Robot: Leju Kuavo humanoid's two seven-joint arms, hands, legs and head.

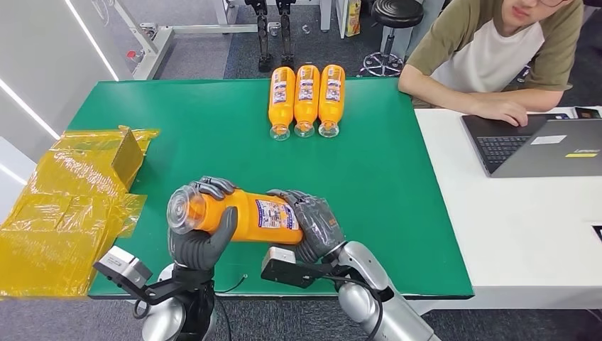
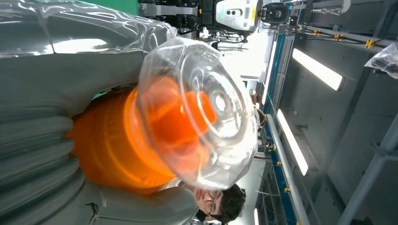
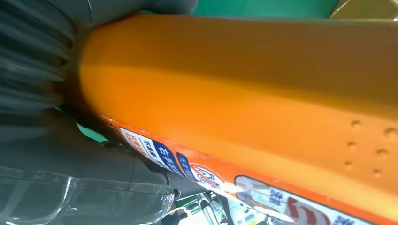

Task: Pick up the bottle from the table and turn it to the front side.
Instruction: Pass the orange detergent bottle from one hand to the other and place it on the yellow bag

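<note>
I hold the orange bottle (image 1: 245,215) lying sideways above the near edge of the green table (image 1: 213,142), my left hand (image 1: 201,238) wrapped around its clear-capped end and my right hand (image 1: 316,226) gripping its base. My left wrist view looks straight onto the clear cap (image 2: 197,112). My right wrist view runs along the bottle's side to its printed label (image 3: 187,164).
</note>
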